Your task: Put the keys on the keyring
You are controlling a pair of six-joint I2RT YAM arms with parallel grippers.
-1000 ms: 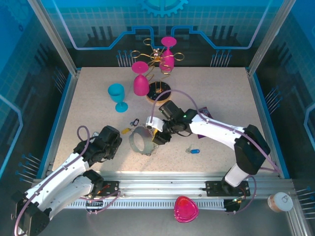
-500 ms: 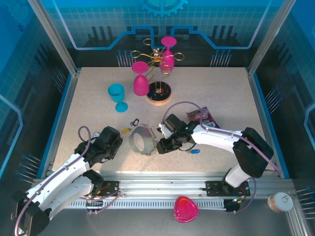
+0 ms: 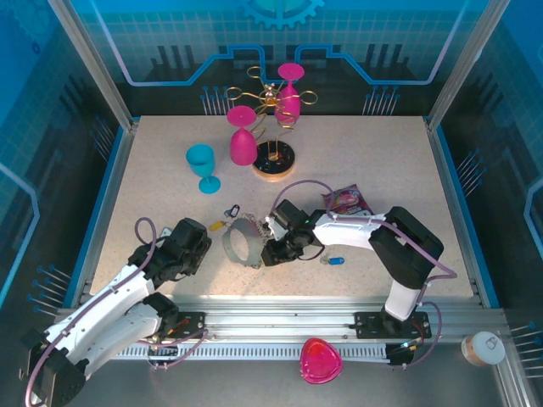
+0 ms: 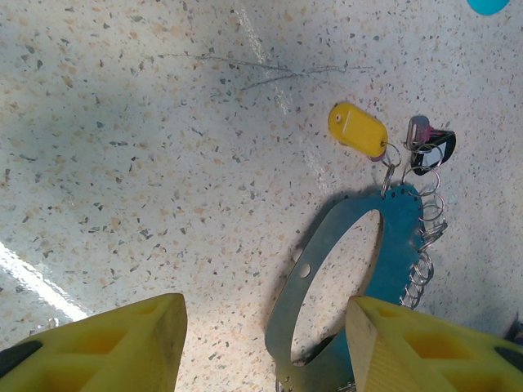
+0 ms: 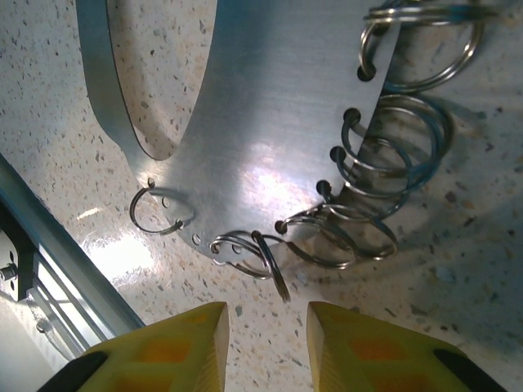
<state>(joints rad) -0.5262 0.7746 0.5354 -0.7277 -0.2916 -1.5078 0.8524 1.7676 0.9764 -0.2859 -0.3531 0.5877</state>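
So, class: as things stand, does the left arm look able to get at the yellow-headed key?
Probably yes. The left gripper is open, with the yellow-headed key just ahead on the table and nothing over it; the keyring lies close beside the way, so care is needed.

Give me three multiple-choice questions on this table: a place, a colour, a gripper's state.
1. The small blue-headed silver key lies: A on the table by the right gripper; B on the grey hoop; C off the table.
2. The stemmed goblet farthest left is: A pink; B turquoise; C yellow.
3. The left gripper is: A shut on a key; B shut on the hoop; C open, empty.
A, it lies loose beside that gripper; B, turquoise bowl and stem; C, fingers wide apart, nothing gripped.
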